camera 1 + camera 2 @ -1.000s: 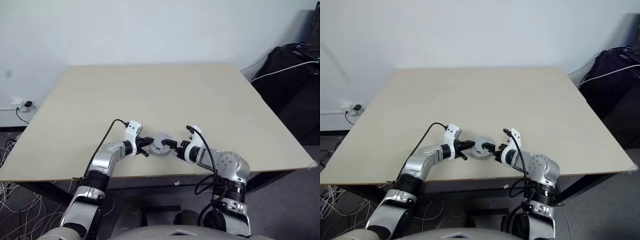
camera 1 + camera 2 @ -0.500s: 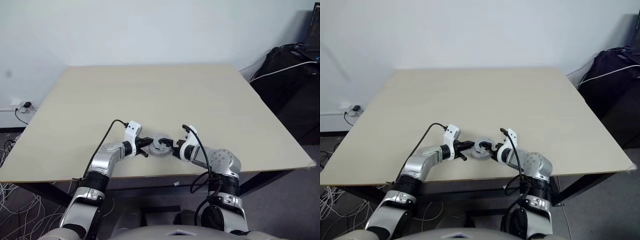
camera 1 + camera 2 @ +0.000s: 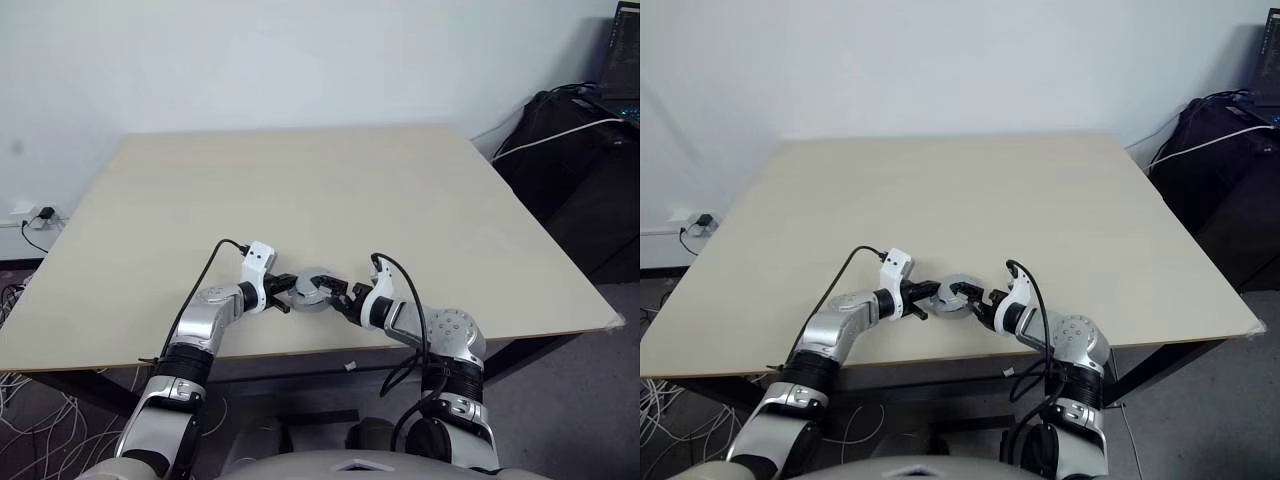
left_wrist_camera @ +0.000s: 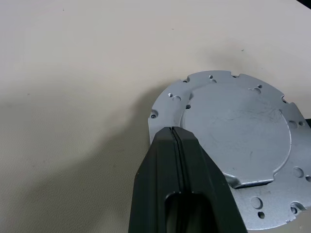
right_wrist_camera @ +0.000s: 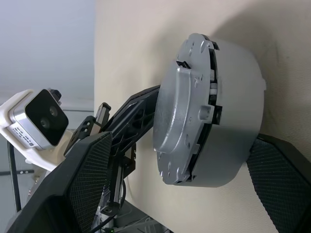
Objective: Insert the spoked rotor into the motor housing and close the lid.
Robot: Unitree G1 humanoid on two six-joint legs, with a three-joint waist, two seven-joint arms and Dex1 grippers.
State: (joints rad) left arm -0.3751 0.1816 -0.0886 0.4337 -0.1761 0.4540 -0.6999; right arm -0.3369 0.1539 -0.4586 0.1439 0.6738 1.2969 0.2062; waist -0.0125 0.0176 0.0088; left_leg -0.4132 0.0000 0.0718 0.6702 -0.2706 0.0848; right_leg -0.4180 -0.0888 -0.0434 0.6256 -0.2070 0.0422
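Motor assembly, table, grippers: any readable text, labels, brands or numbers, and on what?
None readable.
Lid: holes and scratches, no markings.
Motor housing: plain grey.
Left gripper, right gripper, table: no lettering.

Matt, pale beige table top (image 3: pixel 300 190), smooth, faintly speckled up close, like laminate or painted board. Round grey cast-metal motor housing (image 5: pixel 228 111) with a satin, slightly dull finish; flat silvery metal lid (image 4: pixel 238 131) on top, finely scratched, drilled with small holes, notched at the rim. Black matt plastic fingers (image 4: pixel 180 194) of the left gripper (image 3: pixel 283 292), smooth-sided. Black fingers (image 5: pixel 92 179) of the right gripper (image 3: pixel 337 297) with cross-hatched, rough-textured pads. Glossy white plastic camera block (image 5: pixel 34 121) on the left wrist.
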